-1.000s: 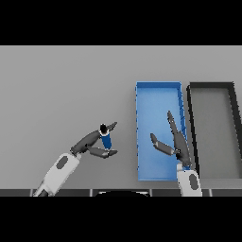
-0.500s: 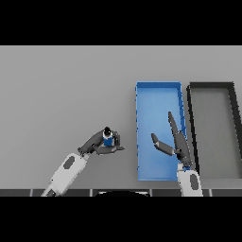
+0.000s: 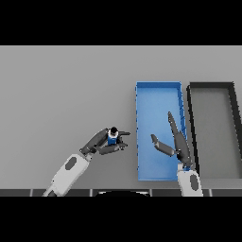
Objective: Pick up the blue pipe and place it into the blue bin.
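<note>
The blue pipe (image 3: pixel 112 137), a short blue piece with a dark top, is held over the grey table left of the blue bin (image 3: pixel 142 142). My left hand (image 3: pixel 101 143) has its fingers and thumb curled round the pipe, left of the middle of the bin's left side. Over the bin's right half, my right hand (image 3: pixel 176 142) hovers idle, its fingers straight and its thumb spread, holding nothing.
A black bin (image 3: pixel 231 137) stands right beside the blue bin at the table's right side. The grey table (image 3: pixel 61 90) stretches away to the left and back.
My left hand, with the pipe, has moved to the right, closer to the blue bin's left side. The right hand has not moved.
</note>
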Controlling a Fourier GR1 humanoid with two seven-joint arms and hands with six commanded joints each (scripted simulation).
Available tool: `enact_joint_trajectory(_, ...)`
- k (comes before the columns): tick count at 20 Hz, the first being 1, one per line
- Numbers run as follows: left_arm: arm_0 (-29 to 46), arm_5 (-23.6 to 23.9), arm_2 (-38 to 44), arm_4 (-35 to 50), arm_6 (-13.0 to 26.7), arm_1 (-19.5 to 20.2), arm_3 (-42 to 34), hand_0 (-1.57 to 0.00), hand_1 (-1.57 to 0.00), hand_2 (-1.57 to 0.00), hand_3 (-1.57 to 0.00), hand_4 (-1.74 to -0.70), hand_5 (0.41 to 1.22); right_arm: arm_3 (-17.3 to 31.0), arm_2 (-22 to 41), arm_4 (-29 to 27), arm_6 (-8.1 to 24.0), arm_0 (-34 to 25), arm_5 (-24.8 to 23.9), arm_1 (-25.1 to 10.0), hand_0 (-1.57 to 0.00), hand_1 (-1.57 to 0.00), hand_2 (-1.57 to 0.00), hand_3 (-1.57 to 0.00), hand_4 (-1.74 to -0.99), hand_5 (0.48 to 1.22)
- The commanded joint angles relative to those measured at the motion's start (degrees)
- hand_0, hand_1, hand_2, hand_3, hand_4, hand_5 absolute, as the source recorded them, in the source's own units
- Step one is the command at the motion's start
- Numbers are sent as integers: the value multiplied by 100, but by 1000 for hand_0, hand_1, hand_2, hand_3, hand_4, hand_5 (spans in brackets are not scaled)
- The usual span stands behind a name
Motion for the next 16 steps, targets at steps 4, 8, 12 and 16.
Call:
enact_joint_trajectory(4, -170, 21, -72, 153, 360, -74, -561, -1541, -1546, -1547, -1469, -1731, 1211, 6, -57, 14, 32, -46, -31, -50, 1, 1, 1, 1, -1164, 602)
enact_joint_trajectory(8, -266, 16, -144, 145, 700, -49, -810, -1559, -1561, -1561, -1490, -1737, 1217, -101, -38, 4, -122, 80, -3, -68, 1, 1, 1, 1, -1141, 603)
enact_joint_trajectory(12, -284, 43, -233, 18, 942, -47, -887, -1566, -1567, -1567, -1496, -1739, 1219, 38, -86, 7, -162, 10, -17, -90, 1, 1, 1, 1, -1127, 605)
enact_joint_trajectory(16, -247, 4, -242, -11, 933, -7, -935, -1569, -1569, -1569, -1494, -1740, 1219, 267, -136, -111, -91, -74, 60, -63, 1, 1, 1, 1, -1178, 605)
